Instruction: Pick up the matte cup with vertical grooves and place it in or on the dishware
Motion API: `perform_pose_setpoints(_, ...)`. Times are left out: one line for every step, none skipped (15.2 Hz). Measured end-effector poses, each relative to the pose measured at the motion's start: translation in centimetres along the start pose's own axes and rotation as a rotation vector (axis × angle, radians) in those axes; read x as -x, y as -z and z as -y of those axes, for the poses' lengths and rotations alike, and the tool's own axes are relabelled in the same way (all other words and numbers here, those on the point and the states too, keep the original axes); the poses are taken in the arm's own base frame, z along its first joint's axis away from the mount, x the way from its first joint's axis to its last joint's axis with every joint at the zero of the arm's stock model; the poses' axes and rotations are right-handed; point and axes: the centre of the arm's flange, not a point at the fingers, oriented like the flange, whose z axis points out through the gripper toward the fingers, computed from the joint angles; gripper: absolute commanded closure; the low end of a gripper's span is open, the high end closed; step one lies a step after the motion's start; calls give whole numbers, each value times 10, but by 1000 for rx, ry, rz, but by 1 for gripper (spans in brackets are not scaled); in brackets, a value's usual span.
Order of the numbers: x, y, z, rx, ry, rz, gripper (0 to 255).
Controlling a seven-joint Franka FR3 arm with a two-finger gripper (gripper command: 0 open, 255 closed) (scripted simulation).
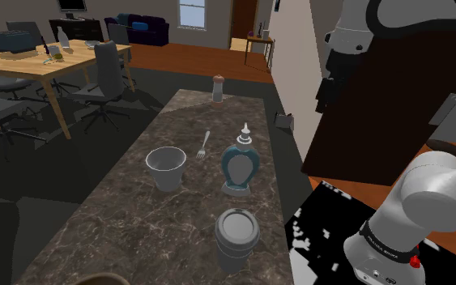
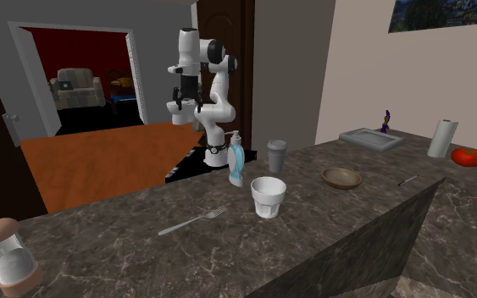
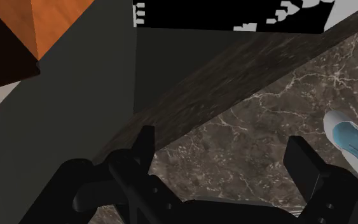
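Nothing of the job is done yet, as far as I can tell. The cup (image 1: pixel 166 168) I take to be the one meant is the pale, dull-surfaced one with upright ridges round its lower half. It stands upright and empty on the dark marbled bench (image 1: pixel 129 231), out toward the middle. In the shoulder view it sits to the left of a blue bottle (image 1: pixel 239 166), with a fork (image 1: pixel 204 146) lying on the bench just beyond the gap between them. A grey lidded cup (image 1: pixel 236 239) stands apart from it, closer to the arm's (image 1: pixel 428 194) end of the bench.

The brown bowl (image 2: pixel 341 178), surely the dishware, rests empty on the bench to the right of the pale cup in the second exterior view. It is a little apart from the cup, not touching it.

The arm is raised high over its stand, back from the things on the bench. From the wrist, the jaws are spread wide with nothing between them, looking down at the bench's near edge with the blue bottle off to one side. The cup is nowhere near them.

So the whole task is ahead: reach across to the cup, close on it, lift it, carry it to the bowl and set it in. A squat shaker (image 2: pixel 8 258) stands at the far end of the bench, out of the way.
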Motion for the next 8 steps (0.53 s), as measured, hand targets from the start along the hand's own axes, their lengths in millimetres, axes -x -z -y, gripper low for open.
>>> perform_pose_setpoints(0, 0, 0, 0, 0, 0, 0)
perform_pose_setpoints(-4, -3, 3, -4, 0, 0, 0)
perform_pose_setpoints(-10, -6, 11, -9, 0, 0, 0)
perform_pose_setpoints(-16, -9, 17, -15, 1, -1, 0)
perform_pose_setpoints(-26, -13, 25, -22, 1, -1, 0)
perform_pose_setpoints(-33, -17, 32, -30, 1, -2, 0)
perform_pose_setpoints(-40, -23, 42, -36, 1, -2, 0)
perform_pose_setpoints(-50, -29, 50, -44, 1, -3, 0)
